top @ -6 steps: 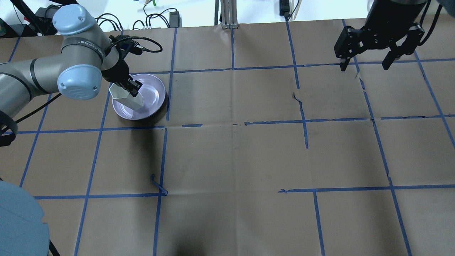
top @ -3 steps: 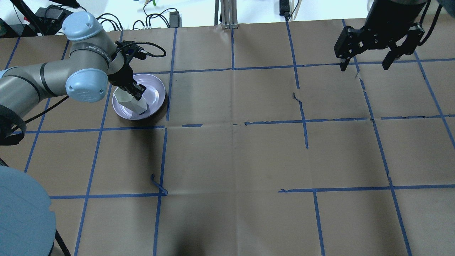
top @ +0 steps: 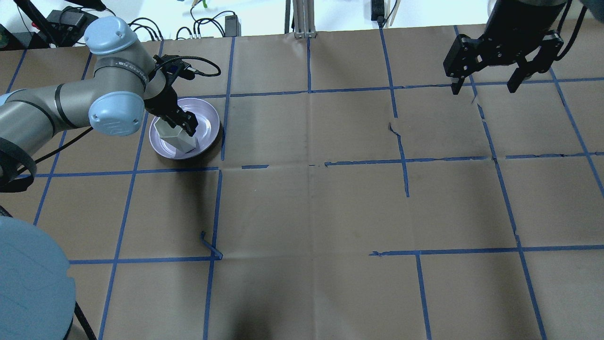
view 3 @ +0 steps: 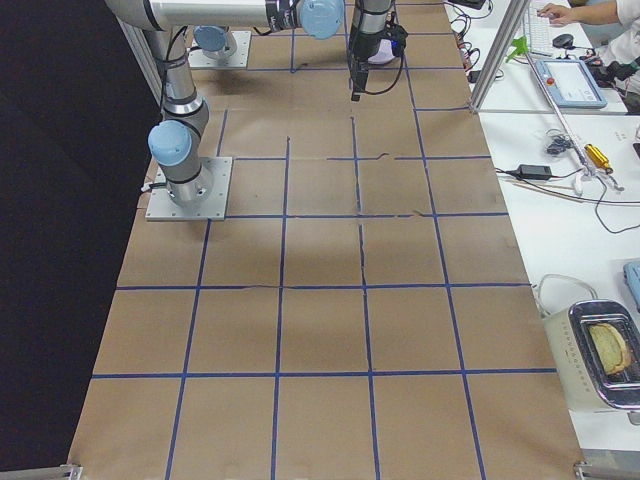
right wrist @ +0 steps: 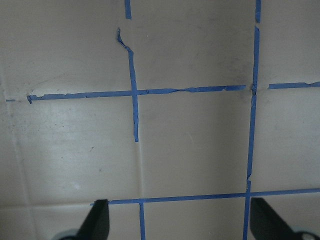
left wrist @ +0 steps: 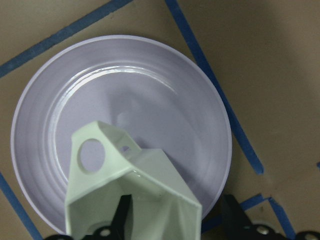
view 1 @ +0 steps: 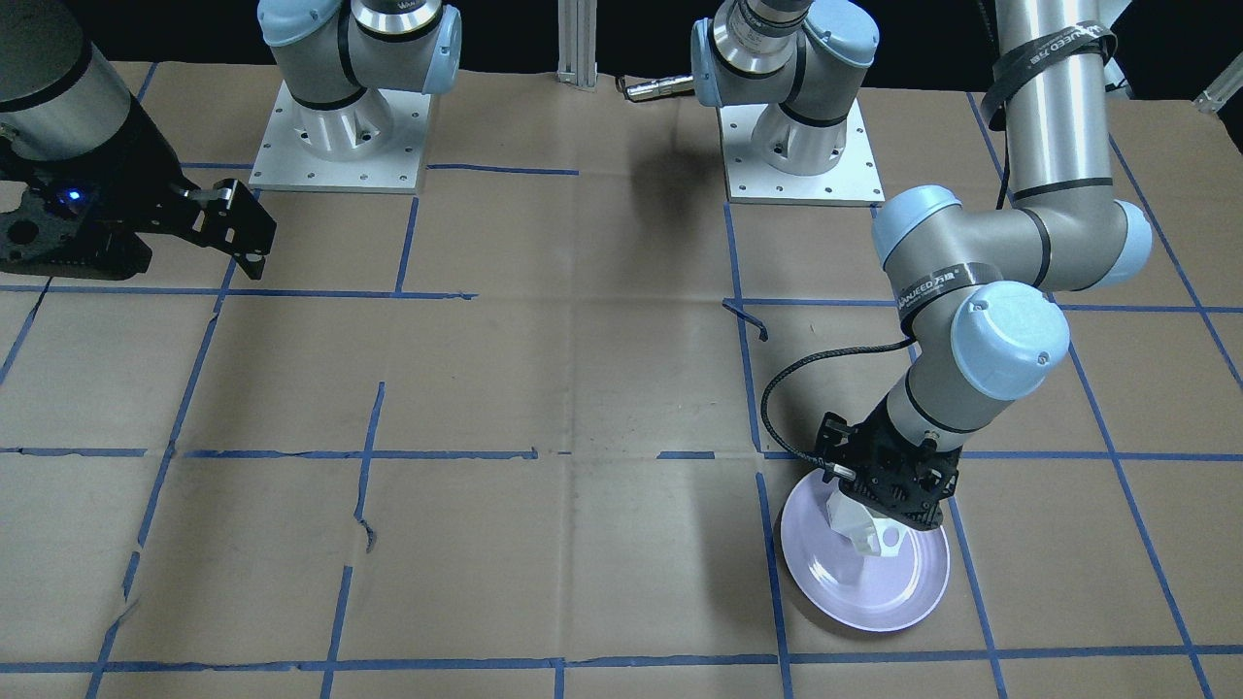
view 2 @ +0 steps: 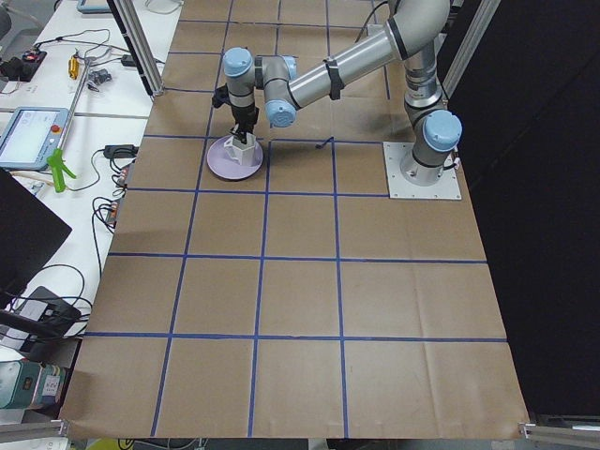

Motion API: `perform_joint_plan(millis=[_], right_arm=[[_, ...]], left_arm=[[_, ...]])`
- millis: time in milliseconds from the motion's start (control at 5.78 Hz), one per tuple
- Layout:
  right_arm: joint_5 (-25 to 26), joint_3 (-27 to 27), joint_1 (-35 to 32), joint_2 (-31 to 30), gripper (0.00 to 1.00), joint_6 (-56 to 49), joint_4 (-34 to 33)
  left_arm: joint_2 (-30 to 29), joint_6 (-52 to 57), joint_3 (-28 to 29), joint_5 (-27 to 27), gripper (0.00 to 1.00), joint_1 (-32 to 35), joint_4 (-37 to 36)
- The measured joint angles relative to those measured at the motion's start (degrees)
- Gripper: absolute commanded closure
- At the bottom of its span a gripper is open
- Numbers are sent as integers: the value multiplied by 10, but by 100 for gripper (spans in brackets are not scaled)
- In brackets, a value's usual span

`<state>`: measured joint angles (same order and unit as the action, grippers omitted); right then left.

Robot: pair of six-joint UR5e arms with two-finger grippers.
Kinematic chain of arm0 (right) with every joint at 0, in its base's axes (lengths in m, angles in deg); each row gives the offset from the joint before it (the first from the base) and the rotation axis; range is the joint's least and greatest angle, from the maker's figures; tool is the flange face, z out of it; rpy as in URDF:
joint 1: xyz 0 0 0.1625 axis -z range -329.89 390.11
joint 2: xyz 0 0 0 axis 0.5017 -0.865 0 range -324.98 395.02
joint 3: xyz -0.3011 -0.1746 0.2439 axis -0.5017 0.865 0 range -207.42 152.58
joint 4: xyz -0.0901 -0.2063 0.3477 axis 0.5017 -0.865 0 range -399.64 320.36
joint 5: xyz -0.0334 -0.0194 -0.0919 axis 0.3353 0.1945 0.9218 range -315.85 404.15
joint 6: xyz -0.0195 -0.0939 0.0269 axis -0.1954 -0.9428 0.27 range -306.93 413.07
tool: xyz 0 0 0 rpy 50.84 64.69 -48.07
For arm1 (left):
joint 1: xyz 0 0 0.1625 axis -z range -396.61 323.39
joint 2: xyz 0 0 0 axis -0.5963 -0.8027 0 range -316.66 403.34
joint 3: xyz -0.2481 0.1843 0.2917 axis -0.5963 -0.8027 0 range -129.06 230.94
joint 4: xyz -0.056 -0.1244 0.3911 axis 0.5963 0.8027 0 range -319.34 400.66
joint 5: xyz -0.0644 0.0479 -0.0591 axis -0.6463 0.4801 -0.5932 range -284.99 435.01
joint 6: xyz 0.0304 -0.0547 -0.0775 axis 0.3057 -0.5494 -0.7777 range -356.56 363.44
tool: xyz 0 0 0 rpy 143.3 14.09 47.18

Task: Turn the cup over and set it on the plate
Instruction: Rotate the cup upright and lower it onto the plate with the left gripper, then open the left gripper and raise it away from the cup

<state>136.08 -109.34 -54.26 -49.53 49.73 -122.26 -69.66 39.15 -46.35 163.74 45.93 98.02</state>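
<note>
At the left of the overhead view, the left arm reaches over the plate (top: 208,123), a glossy pale lavender round that lies flat on the brown paper-covered table (top: 306,212), inside a square of the blue tape grid (top: 309,89) and just beside one of its tape lines. The left gripper (top: 180,126) is letting go of the cup (top: 177,140), its black fingers opening at the white faceted body. The left wrist view shows the cup (left wrist: 135,185) tilted over the plate (left wrist: 150,85), with the angular loop handle (left wrist: 92,150) jutting out toward the plate's middle and the lavender surface visible through its opening. From the front-facing view the cup (view 1: 862,529) sits low under the gripper (view 1: 889,515), over the part of the plate (view 1: 874,597) nearer the robot; whether its lower end touches the plate I cannot tell. A black cable (top: 204,66) loops off the left wrist. The middle of the table shows only paper and tape, torn in places. At the far right, well apart from the plate, the right gripper (top: 482,88) hangs above the table with its jaws spread wide and nothing between them; the right wrist view shows both fingertips (right wrist: 97,220) at the bottom corners with only taped paper below.
</note>
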Motion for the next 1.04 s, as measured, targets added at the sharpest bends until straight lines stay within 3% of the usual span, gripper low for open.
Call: perform_joint_plan(millis=[519,1038], right_arm=[[0,0,0,0,0,0,0],[0,0,0,0,0,0,0]], left_arm=[[47,-56,18,1,1,17,37],[122,-218,102,17,1,70,230]])
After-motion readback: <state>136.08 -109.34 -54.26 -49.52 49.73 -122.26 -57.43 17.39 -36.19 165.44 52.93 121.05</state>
